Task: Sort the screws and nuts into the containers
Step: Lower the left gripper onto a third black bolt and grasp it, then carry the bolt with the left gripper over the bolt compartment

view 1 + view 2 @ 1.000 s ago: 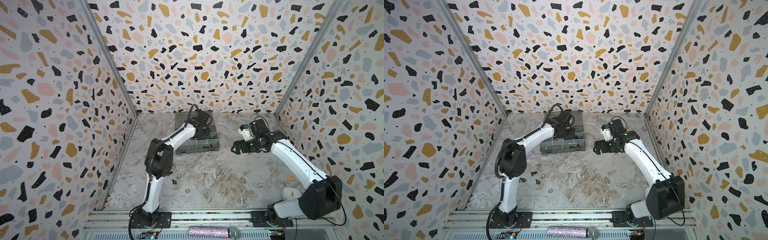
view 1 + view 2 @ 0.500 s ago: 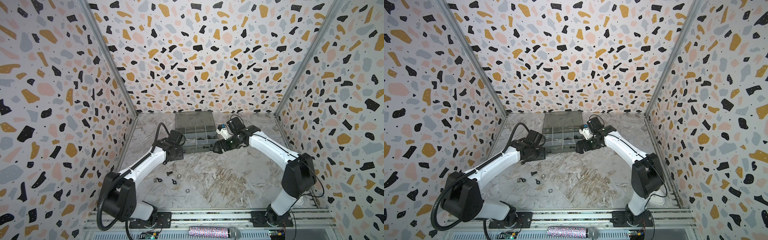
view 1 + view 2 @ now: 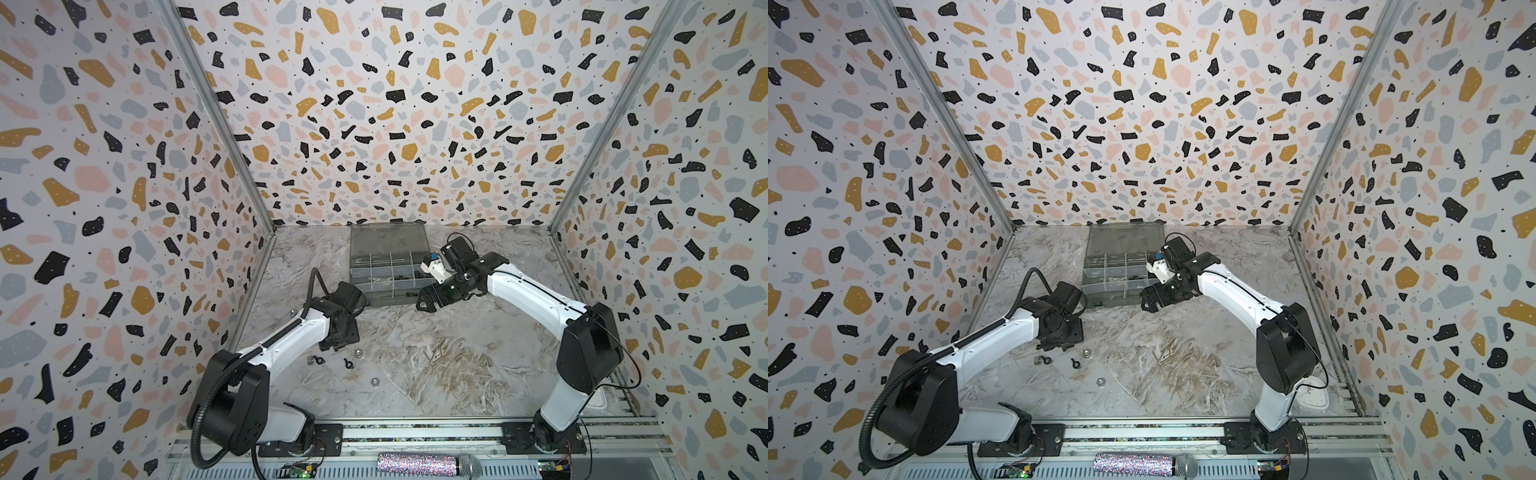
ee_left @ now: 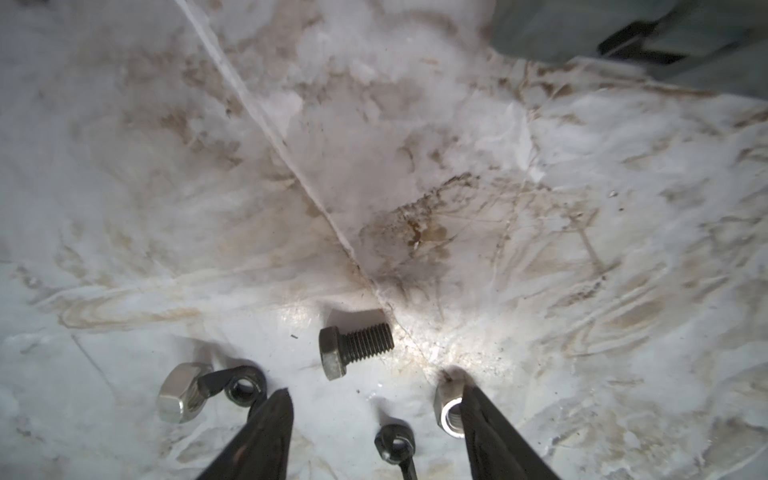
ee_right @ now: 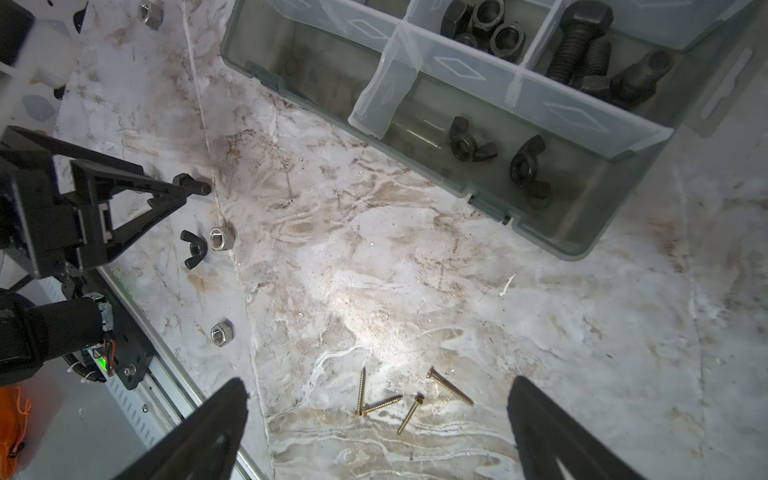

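Top views: the smoky-grey translucent plastic organizer box (image 3: 386, 300) sits at the far middle of your pale marbled desk (image 3: 457, 365), lid folded back flat behind it. The left end effector (image 3: 337, 344) is low over the desk, nearer than the box and to its left. Small silver hex nuts (image 3: 1100, 380) and black wing nuts (image 3: 347, 365) lie scattered just on its near side. The right end effector (image 3: 426, 302) hangs at the box's near right corner. You cannot judge either opening from up here.

Left wrist view: your left end effector (image 4: 374, 388) has its fingers apart and grips nothing. A short black hex-head bolt (image 4: 355, 345) lies on its side just past the tips. One silver hex nut (image 4: 451, 411) sits right against one finger (image 4: 490, 432); one wing nut (image 4: 395, 444) lies on the desk between the fingers. Outside the other finger, a second wing nut (image 4: 241, 386) leans on a larger silver nut (image 4: 183, 392).

Right wrist view: your right end effector (image 5: 380, 386) is spread wide and empty. Four thin brass wood screws (image 5: 451, 386) lie loose on the desk between its fingers, untouched. In the box, the compartment along the outer wall holds two wing nuts (image 5: 473, 147). The next row in holds black hex nuts (image 5: 498, 33) in one cell and thick black bolts (image 5: 582, 62) in the neighbouring one. The left end effector (image 5: 183, 193) shows here too, its tips at the loose bolt's head (image 5: 183, 179).
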Robot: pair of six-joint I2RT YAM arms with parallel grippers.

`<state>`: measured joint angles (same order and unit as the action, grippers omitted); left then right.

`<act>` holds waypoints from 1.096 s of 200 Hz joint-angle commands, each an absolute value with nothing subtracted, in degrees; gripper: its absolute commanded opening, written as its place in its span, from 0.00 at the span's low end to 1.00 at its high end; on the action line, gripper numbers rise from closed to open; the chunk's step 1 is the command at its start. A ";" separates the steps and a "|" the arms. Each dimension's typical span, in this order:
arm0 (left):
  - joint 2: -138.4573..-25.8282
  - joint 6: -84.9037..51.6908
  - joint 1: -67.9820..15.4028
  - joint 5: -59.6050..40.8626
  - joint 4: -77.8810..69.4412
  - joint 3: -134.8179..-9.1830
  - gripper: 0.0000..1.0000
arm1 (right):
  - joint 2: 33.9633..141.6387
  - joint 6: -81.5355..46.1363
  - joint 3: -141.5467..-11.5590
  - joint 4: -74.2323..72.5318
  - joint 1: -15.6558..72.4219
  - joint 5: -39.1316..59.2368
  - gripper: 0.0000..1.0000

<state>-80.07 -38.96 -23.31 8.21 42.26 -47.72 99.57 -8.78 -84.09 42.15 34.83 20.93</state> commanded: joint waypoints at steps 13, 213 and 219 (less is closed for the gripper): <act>-81.57 -40.78 -23.21 9.45 41.59 -46.28 0.64 | 95.48 -9.49 -83.91 44.03 35.06 19.27 0.99; -88.32 -41.27 -21.80 11.37 36.11 -43.94 0.43 | 93.19 -7.29 -81.48 45.23 34.12 17.95 0.99; -88.50 -41.05 -21.80 11.51 36.21 -44.01 0.42 | 93.30 -7.29 -81.39 45.23 34.10 17.99 0.99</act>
